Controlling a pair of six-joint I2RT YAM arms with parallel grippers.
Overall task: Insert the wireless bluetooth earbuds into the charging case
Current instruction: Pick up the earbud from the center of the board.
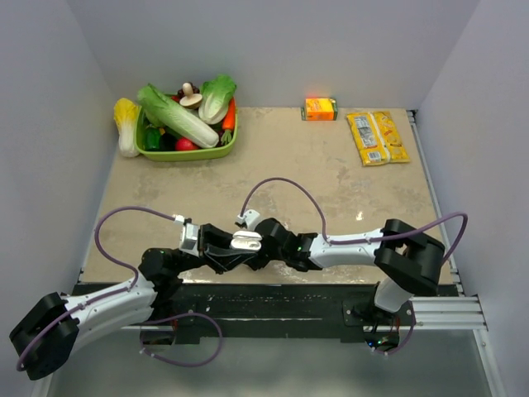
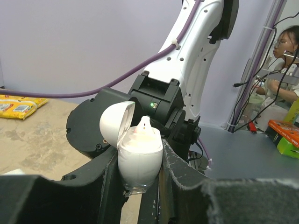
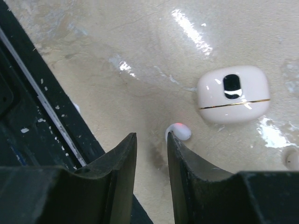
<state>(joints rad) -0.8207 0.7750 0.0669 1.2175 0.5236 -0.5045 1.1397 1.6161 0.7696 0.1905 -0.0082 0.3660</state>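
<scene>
My left gripper (image 2: 140,150) is shut on the white oval charging case (image 2: 139,164) and holds it upright above the table, with its lid (image 2: 116,122) hinged open to the left. A whitish earbud (image 2: 145,127) pokes out of the case's top. In the top view the case (image 1: 246,241) sits between the two gripper heads. My right gripper (image 3: 151,135) is open by a narrow gap and empty, low over the table. A second earbud (image 3: 180,131) lies just beyond its right fingertip (image 3: 170,136). A pale piece (image 3: 293,159) shows at the right edge.
A second white rounded case with a gold seam (image 3: 232,93) lies on the table past the earbud. The black front rail (image 3: 42,116) runs at the left. At the back stand a green vegetable basket (image 1: 216,152), an orange box (image 1: 320,108) and yellow packets (image 1: 377,137).
</scene>
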